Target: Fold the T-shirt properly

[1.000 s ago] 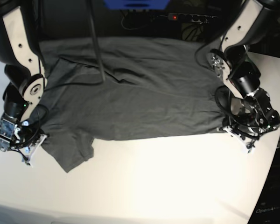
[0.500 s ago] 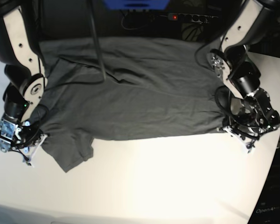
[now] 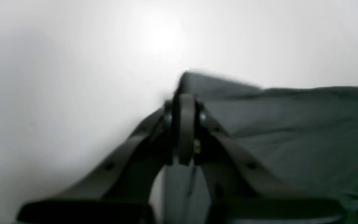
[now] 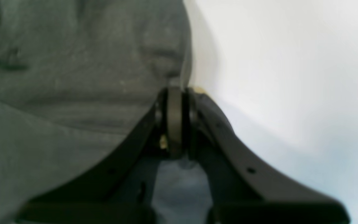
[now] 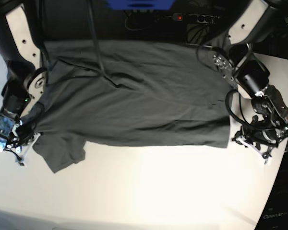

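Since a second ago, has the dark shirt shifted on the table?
Yes. The T-shirt has slid toward the left edge of the base view: its lower sleeve now lies farther left and its right hem corner has moved, while the power strip stays put.

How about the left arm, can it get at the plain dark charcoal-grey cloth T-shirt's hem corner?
Probably yes: the left gripper sits right beside that T-shirt corner on the white table, nothing between. Its jaws are shut, so they'd need opening.

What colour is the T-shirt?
Plain dark charcoal grey, no print; the T-shirt shows best in the base view.
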Tool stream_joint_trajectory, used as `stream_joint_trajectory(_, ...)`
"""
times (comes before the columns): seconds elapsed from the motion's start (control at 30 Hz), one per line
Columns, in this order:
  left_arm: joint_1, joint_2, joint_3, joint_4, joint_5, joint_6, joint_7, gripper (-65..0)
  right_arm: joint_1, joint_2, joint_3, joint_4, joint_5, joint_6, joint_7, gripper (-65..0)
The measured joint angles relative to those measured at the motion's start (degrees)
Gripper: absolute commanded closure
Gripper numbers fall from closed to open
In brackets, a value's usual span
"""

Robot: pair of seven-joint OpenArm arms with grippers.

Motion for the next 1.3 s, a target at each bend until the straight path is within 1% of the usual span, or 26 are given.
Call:
stream_joint_trajectory(0.17,0.0,0.3,0.9,0.0,-0.1,0.0,0.1,-2.4,-1.2,-1.1,0.0,3.8,0.1,-0.2,-1.4,-1.3)
stream_joint_trajectory(0.37,2.0,0.3,0.9,0.0,-0.4,0.0,0.2,-2.5,-2.4,-1.5,0.0,4.1,0.4,-0.2,-0.6,-1.3)
stream_joint_trajectory(0.47,2.2,0.3,0.8,-0.1,-0.4,0.0,-0.2,-2.4,-3.2,-1.6,-1.6,4.1,0.3,-0.2,-1.3,-1.3)
stream_joint_trajectory(0.57,1.9,0.3,0.8,-0.4,-2.2,0.0,-2.4,-2.3,-2.9,-1.8,-3.1,4.1,0.3,-0.2,-1.0,-1.3)
stream_joint_trajectory(0.63,1.8,0.3,0.9,-0.5,-5.0,0.0,-2.6,-2.5,-2.8,-2.4,-3.8,4.1,0.3,-0.2,-0.7,-1.3)
stream_joint_trajectory(0.67,1.8,0.3,1.0,-0.5,-5.4,0.0,-2.6,-2.5,-2.9,-2.8,-3.9,4.1,0.4,-0.2,-0.8,-1.3)
stream_joint_trajectory(0.73,1.7,0.3,1.0,-1.2,-5.6,0.0,-2.9,-2.6,-3.1,-3.2,-3.9,4.1,0.3,-0.2,-0.7,-1.3)
stream_joint_trajectory(0.83,0.0,0.1,1.0,-5.0,-5.2,0.0,-5.5,-2.7,-3.0,-3.1,-3.9,4.1,0.3,-0.2,-0.8,-1.2)
stream_joint_trajectory(0.97,-3.2,-1.0,1.0,-12.8,-5.9,0.0,-8.4,-7.8,-3.0,-3.1,-3.9,4.1,0.3,-0.2,-0.7,-1.2)
stream_joint_trajectory(1.03,-3.5,-1.7,0.9,-14.8,-5.6,0.0,-10.1,-10.4,-3.0,-3.1,-3.9,4.1,0.3,-0.2,-0.8,-1.2)
stream_joint_trajectory(1.2,-3.5,-1.9,1.1,-15.5,-5.1,0.0,-11.2,-21.8,-3.0,-3.1,-3.9,4.1,0.3,-0.2,-0.8,-1.2)
stream_joint_trajectory(1.3,-3.9,-1.9,1.2,-15.5,-3.4,0.0,-11.2,-25.5,-3.0,-3.0,-3.9,4.1,0.3,-0.2,-0.8,-1.2)
